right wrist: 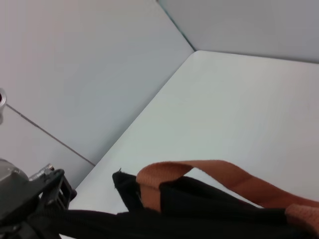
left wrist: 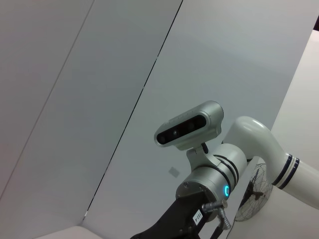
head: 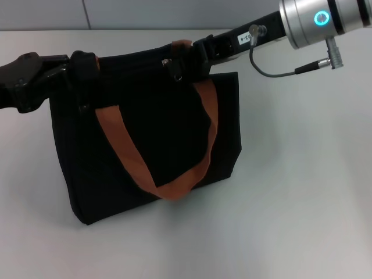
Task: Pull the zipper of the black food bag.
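The black food bag stands upright on the white table, its orange-brown handle hanging down the front. The small silver zipper pull lies on the top zip track, right of the middle. My left gripper is clamped on the bag's top left corner. My right gripper reaches in from the upper right and sits at the bag's top edge, just right of the pull, by the second handle. The right wrist view shows the bag's top, a handle and the left gripper.
The white table spreads out around the bag, with a grey wall behind it. The left wrist view shows the wall, the right arm and its wrist camera.
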Tool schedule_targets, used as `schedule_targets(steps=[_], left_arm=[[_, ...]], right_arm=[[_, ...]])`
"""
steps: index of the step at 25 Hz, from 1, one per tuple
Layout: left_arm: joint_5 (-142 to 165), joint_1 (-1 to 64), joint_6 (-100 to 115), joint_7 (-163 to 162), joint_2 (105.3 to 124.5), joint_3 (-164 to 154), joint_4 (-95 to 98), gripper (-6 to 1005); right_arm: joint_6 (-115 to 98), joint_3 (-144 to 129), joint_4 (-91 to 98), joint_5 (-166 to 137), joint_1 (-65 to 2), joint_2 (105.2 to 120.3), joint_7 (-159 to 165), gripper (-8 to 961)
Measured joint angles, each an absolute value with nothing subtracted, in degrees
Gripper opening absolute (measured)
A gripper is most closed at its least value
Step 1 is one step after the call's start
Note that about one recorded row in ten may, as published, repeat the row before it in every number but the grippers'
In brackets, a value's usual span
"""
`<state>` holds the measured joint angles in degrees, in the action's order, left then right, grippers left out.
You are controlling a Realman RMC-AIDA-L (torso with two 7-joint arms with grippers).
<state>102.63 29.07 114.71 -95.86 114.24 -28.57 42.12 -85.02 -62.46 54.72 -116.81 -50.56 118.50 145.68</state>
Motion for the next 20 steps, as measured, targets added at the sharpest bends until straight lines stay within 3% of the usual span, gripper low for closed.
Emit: schedule_targets(steps=[20], left_arm=[[102.1, 29.33, 114.77, -95.84, 114.29, -28.92, 42.21, 22]], right_arm=[[-85.39, -60.91, 54.88, -118.25, -52.61, 117.58, 146.69, -3]])
